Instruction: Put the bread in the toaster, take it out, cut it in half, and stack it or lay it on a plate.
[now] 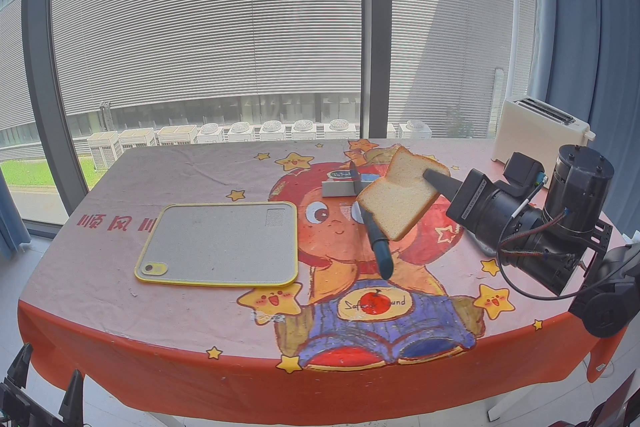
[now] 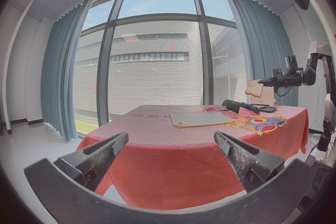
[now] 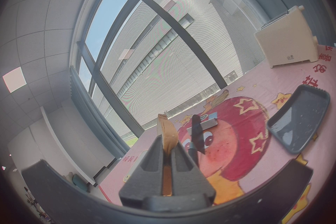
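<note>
Between the right fingers (image 1: 433, 177), pinched shut on one corner, the bread slice (image 1: 398, 200) hangs tilted over the tabletop (image 1: 100, 261), just above the knife (image 1: 377, 241). The toaster (image 1: 539, 129) sits well apart from them, back by the window. My guess: still the loading step. Next it needs swinging over a slot, edge down, then releasing. The left fingers (image 2: 105, 153) are spread wide and empty, off the tabletop's edge.

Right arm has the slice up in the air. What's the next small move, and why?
Probably swing the right gripper toward the toaster, turning the bread edge-down over its slot. The slice looks pale, hangs clamped above the knife, and the slot looks empty. If already toasted, head for the cutting board instead.
</note>
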